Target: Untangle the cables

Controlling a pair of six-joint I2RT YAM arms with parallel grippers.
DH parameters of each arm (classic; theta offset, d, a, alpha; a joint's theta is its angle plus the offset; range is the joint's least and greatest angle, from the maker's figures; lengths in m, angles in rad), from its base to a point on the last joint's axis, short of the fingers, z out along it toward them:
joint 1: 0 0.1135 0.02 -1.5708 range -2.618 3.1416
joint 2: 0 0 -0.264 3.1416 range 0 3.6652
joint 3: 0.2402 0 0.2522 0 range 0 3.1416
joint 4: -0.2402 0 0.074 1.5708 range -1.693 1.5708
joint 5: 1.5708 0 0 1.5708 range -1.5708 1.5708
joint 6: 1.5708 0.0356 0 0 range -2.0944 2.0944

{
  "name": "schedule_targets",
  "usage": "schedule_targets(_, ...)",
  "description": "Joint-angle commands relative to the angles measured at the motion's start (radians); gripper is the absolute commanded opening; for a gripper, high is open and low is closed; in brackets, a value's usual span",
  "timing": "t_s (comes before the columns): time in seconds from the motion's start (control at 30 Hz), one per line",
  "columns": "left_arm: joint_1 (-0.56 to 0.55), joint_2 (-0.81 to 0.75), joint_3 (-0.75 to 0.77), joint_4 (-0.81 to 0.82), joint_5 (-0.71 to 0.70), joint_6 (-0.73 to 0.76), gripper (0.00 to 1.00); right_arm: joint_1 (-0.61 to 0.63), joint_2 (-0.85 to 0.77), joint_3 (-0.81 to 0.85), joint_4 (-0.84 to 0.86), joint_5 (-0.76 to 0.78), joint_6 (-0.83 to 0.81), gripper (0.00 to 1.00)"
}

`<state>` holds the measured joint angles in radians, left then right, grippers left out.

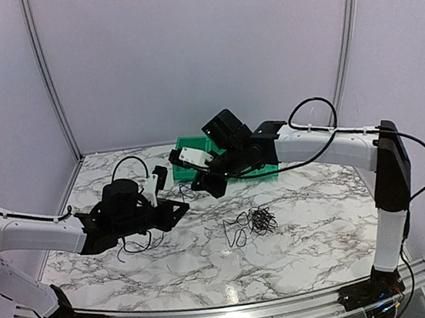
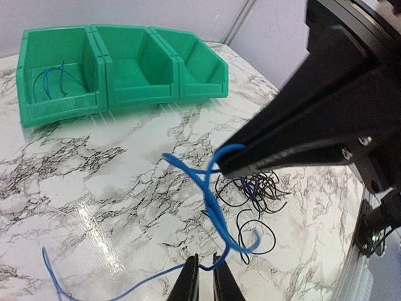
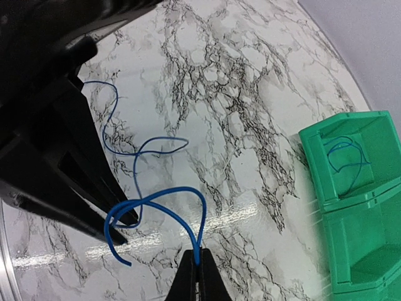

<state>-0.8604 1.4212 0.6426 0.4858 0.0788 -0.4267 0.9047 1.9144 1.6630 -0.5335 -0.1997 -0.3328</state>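
So the right fingers (image 3: 197, 276) are clenched tight on the blue wire (image 2: 212, 202), which comes straight out from between the tips and arches into a loop. That loop is held up over the counter (image 1: 306, 225), about mid-counter between the two arms. The left fingers (image 2: 197, 276) are right at the same wire from the other side, tips almost together with just a sliver of gap. The wire runs in at that gap, but honestly I can't tell if they're actually pinching it or just sitting around it. From there a loose blue tail trails off over the marble on the left. The two sets of fingers are really near each other, and the wire twists and crosses itself between them. The black wires (image 1: 257, 220) are a small scribbly clump lying on the counter just right of all that, nearer the right arm's side, with a couple of loops spilling out toward the near edge. At the far side of the counter there's a row of green bins (image 2: 125, 94), and the end one has another blue wire (image 2: 53, 78) curled inside.
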Motion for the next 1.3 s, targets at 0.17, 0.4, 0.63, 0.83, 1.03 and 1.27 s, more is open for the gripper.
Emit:
schedule_targets(0.17, 0.009, -0.033, -0.027, 0.051, -0.237, -0.021, 0.00, -0.053, -0.108, -0.061, 0.027, -0.121, 0.022, 0.00)
schedule_targets(0.4, 0.052, -0.129, -0.123, 0.051, -0.328, -0.058, 0.00, -0.171, -0.200, -0.144, 0.061, -0.274, 0.043, 0.00)
schedule_targets(0.63, 0.066, -0.151, -0.114, 0.050, -0.327, -0.041, 0.00, -0.193, -0.228, -0.193, 0.056, -0.227, -0.030, 0.02)
schedule_targets(0.83, 0.096, -0.110, 0.006, 0.023, -0.279, 0.015, 0.00, -0.209, -0.230, -0.226, 0.053, -0.018, -0.060, 0.15)
schedule_targets(1.03, 0.161, -0.036, 0.198, -0.059, -0.191, 0.061, 0.00, -0.269, -0.329, -0.338, 0.099, -0.002, -0.075, 0.09)
schedule_targets(1.27, 0.234, 0.096, 0.502, -0.181, -0.082, 0.081, 0.00, -0.422, -0.499, -0.511, 0.126, -0.076, -0.077, 0.13)
